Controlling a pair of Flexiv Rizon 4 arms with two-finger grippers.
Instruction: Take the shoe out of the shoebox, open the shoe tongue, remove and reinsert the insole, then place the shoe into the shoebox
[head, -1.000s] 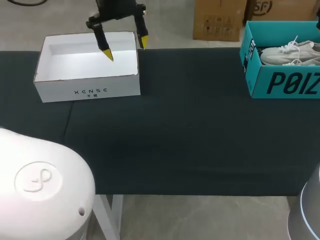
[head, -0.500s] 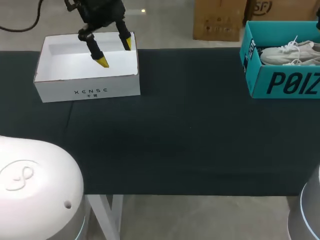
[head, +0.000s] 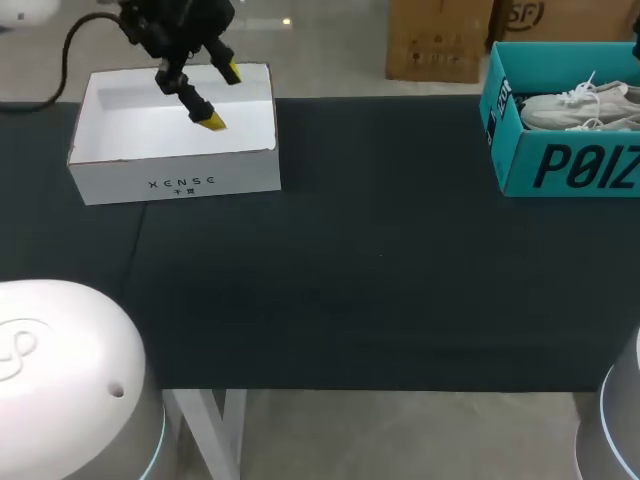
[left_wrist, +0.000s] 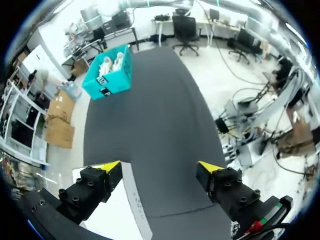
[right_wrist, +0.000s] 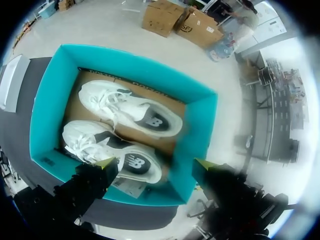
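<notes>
The teal shoebox (head: 570, 165) stands open at the table's far right, with two white sneakers (head: 575, 108) in it. In the right wrist view my right gripper (right_wrist: 155, 164) hangs open above that shoebox (right_wrist: 47, 100). One sneaker (right_wrist: 132, 112) lies ahead of the fingers and the other (right_wrist: 107, 147) just beneath them, with nothing gripped. My left gripper (head: 221, 97) is open and empty over the white box (head: 175, 180) at the far left. From the left wrist view its gripper (left_wrist: 160, 166) looks along the table to the distant teal shoebox (left_wrist: 110, 75).
The white box (left_wrist: 117, 220) is an open, empty carton lying under one left finger. Dark cloth covers the table (head: 380, 260) between the two boxes. A printed card lies in the shoebox beside the nearer sneaker.
My left gripper has shifted left over the white box and turned, so its fingers now stand at a different angle. The shoebox and sneakers have not moved.
</notes>
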